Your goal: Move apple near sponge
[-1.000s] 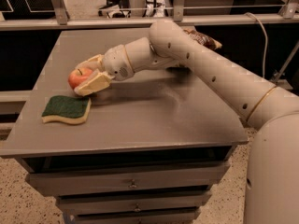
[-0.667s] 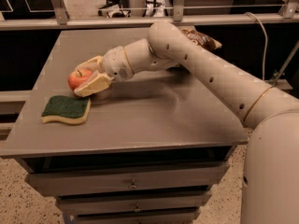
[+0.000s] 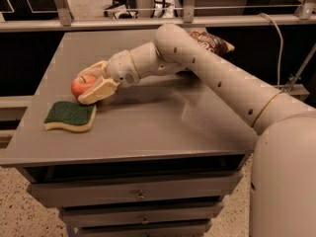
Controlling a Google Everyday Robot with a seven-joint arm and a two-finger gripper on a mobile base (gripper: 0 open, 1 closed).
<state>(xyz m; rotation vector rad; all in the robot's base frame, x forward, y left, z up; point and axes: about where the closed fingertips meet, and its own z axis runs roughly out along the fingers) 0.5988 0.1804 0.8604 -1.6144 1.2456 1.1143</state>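
Red-orange apple (image 3: 81,84) sits between the cream fingers (image 3: 98,90) of the gripper (image 3: 85,87), which are opening around it, at the left of the grey table (image 3: 173,127). Sponge (image 3: 70,116) lies just in front, green side up, not touching the apple. Chip bag (image 3: 213,42) is at the far edge, behind the arm (image 3: 207,73).

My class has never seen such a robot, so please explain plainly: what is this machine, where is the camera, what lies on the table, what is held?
This is a mobile robot with one long white arm. One camera looks down on a grey table top; where it is mounted is unknown. The gripper, towards the picture's left, has two cream fingers opening around a small round red-orange apple. Just in front lies a flat green-topped yellow sponge. A brown chip bag lies behind the arm.
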